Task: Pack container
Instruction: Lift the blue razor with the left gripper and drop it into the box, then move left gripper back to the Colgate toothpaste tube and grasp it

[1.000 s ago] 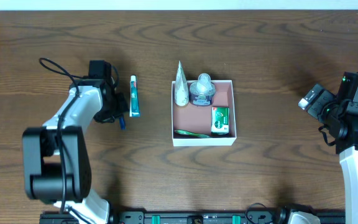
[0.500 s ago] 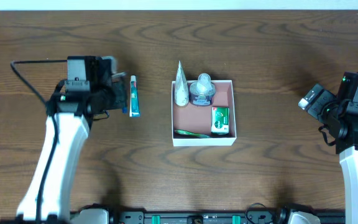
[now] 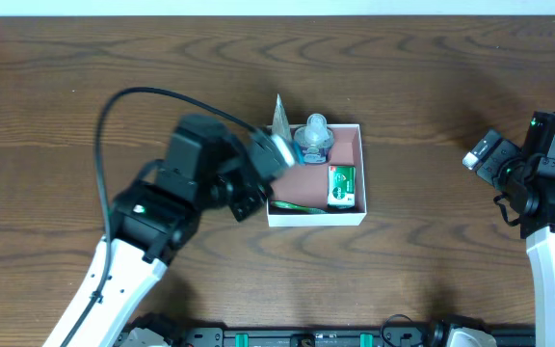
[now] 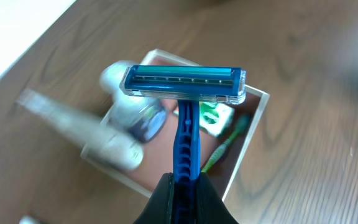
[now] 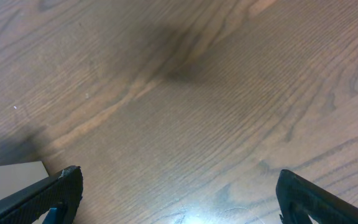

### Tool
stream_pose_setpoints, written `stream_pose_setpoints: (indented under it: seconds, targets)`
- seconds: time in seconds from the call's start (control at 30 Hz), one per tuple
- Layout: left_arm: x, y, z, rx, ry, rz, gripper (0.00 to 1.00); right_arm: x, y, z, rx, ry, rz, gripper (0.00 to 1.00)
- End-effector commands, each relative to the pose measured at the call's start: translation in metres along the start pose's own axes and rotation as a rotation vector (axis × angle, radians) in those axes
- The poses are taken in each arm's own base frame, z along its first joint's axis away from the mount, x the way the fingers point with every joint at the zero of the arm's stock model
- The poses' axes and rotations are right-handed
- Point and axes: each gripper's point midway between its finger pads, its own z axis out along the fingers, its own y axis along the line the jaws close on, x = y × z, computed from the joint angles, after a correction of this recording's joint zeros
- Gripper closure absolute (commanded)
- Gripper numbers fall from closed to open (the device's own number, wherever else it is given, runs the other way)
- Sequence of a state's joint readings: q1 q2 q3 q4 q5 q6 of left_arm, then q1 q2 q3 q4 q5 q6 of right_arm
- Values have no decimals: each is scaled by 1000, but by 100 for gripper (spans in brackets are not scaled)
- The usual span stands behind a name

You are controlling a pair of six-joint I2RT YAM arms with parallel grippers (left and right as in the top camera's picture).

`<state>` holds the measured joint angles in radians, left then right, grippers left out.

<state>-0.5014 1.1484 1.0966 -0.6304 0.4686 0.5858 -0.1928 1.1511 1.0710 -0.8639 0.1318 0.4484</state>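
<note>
Container (image 3: pixel 362 173): square, white-walled, reddish-brown floor; it sits mid-table, with its left wall hidden under the left arm.
Left gripper (image 4: pixel 183 183): fingers pinched tight on the blue handle of a razor (image 4: pixel 184 84), its head turned up to the wrist camera, held over the container's left side (whether it touches anything below cannot be told).
Right gripper (image 5: pixel 179 186): fingers spread wide with nothing between them, over the bare wooden table (image 3: pixel 432 77), well apart to the container's right.
Edges: the white tube (image 3: pixel 278 120) pokes out over the far wall.
Room: bare floor shows in the middle, between the tube and the green packet (image 3: pixel 341 185).
Count: one razor; inside are one tube, one clear-capped bottle (image 3: pixel 313 141), one packet and one green toothbrush (image 3: pixel 295 205).
</note>
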Motion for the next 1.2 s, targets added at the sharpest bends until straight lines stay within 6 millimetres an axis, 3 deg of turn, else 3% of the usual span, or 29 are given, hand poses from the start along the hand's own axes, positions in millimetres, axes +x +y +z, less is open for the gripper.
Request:
stream_pose_setpoints:
  seconds: [0.0, 0.13, 0.47, 0.5, 0.6, 0.67, 0.8, 0.93, 1.17]
  targets:
    - [-2, -20, 15, 71, 11, 286, 94, -6, -2, -3, 11, -18, 21, 1]
    - [12, -26, 44, 98, 103, 466, 94, -6, -2, -3, 11, -18, 21, 1]
    - [37, -26, 109, 124, 224, 507, 93, -6, -2, -3, 11, -19, 21, 1]
    - [40, -26, 113, 132, 234, 503, 83, -6, -2, -3, 11, -19, 22, 1]
    - [49, -28, 121, 152, 260, 494, 23, -6, -2, -3, 11, -18, 21, 1]
    - [50, -28, 122, 154, 263, 493, 4, -6, -2, -3, 11, -18, 21, 1]
    - [37, -24, 116, 115, 222, 454, 2, -6, -2, -3, 11, -18, 21, 1]
    - [9, -19, 96, 45, 136, 377, 2, -6, -2, -3, 11, -18, 22, 1]
    - [-50, -32, 14, -10, -116, 76, 2, -6, -2, -3, 11, -18, 21, 1]
